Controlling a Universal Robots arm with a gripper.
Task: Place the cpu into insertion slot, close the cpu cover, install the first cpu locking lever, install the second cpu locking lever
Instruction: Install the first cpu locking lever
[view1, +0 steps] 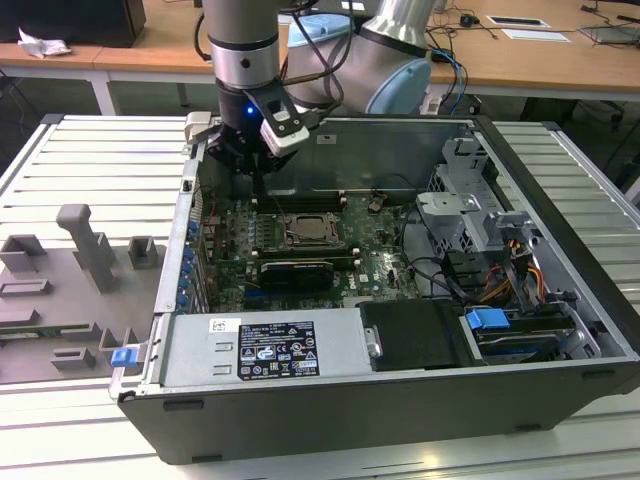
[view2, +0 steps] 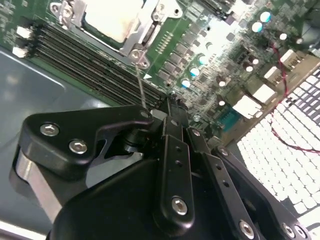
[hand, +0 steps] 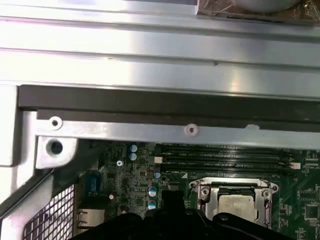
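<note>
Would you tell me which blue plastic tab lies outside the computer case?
The small blue tab by the grey fixtures at the exterior view's left; the bigger blue one sits inside.

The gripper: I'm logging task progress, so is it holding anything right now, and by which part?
Cannot be told. The gripper hangs over the board beside the cpu, which already sits under the cpu cover; a thin wire-like rod runs to its tip.

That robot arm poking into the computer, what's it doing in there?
The robot arm's gripper is reaching into an open computer case, hovering over the green circuit board near the back wall. The cpu already sits in the insertion slot, and the silvery cpu cover lies around it. In the second wrist view a thin metal lever rises from the socket corner toward the gripper; whether it is gripped is hard to tell.
</note>
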